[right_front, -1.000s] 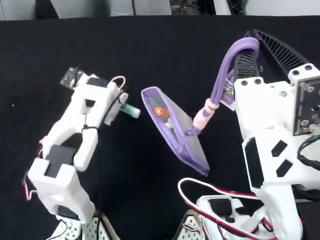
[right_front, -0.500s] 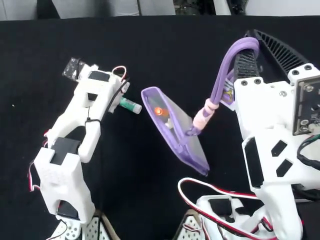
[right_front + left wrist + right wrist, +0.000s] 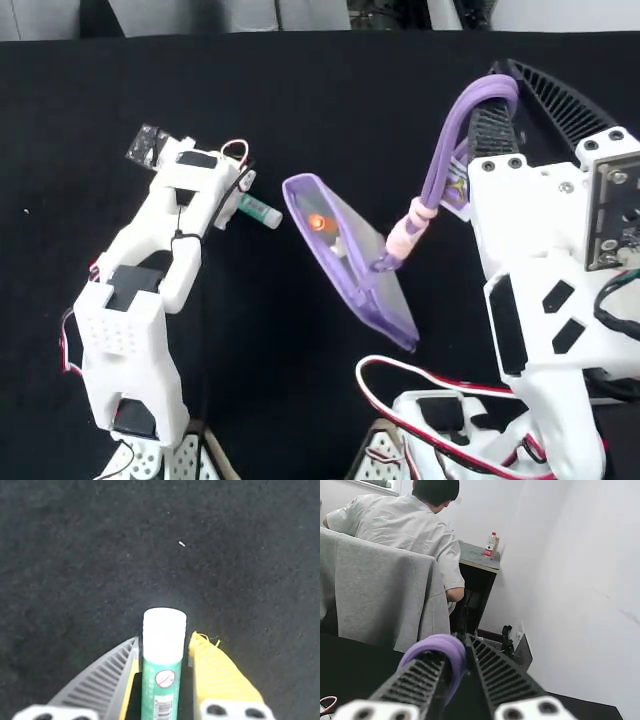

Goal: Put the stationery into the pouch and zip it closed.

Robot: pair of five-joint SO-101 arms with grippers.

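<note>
A green glue stick with a white cap (image 3: pixel 162 655) sits between the fingers of my left gripper (image 3: pixel 164 645), which is closing on it down at the black table. In the high view the glue stick (image 3: pixel 258 211) pokes out of the left gripper (image 3: pixel 243 203), just left of the pouch. The purple see-through pouch (image 3: pixel 350 262) hangs tilted with its mouth open toward the glue stick and something orange (image 3: pixel 316 222) inside. My right gripper (image 3: pixel 460 660) is shut on the pouch's purple strap (image 3: pixel 437 652), holding the strap (image 3: pixel 455 130) up at the right.
A small clear-wrapped item (image 3: pixel 148 145) is fixed to the left arm's wrist. Red and white cables (image 3: pixel 400 375) loop near the front edge by the right arm's base. A person sits at a desk in the room behind.
The left arm has shifted slightly away from the front edge and toward the back, with the glue stick between its fingers. The pouch and the right arm have stayed put.
</note>
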